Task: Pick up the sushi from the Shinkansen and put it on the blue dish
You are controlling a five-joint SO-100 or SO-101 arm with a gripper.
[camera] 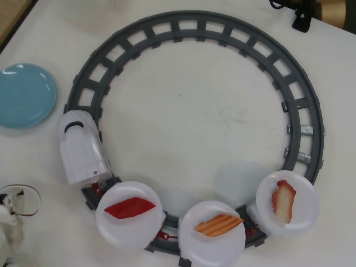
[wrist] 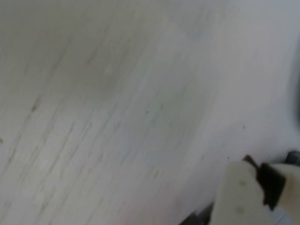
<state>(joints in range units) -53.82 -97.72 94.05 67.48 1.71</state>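
Jaws off the sushi (camera: 218, 225), still on its plate.

Overhead view: Shinkansen (camera: 82, 149) on left arc of track (camera: 311, 105), three plates (camera: 129, 214) trailing along lower arc. Sushi (camera: 218, 225) on middle plate. Blue dish (camera: 25, 95) left of track, apart.

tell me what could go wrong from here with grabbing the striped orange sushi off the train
The orange sushi lies flat on the middle white plate, so the fingers might push it off rather than grip it. The red piece and the pink-and-white piece ride on neighbouring plates and could be taken by mistake. The blue dish sits beyond the Shinkansen, a long carry.
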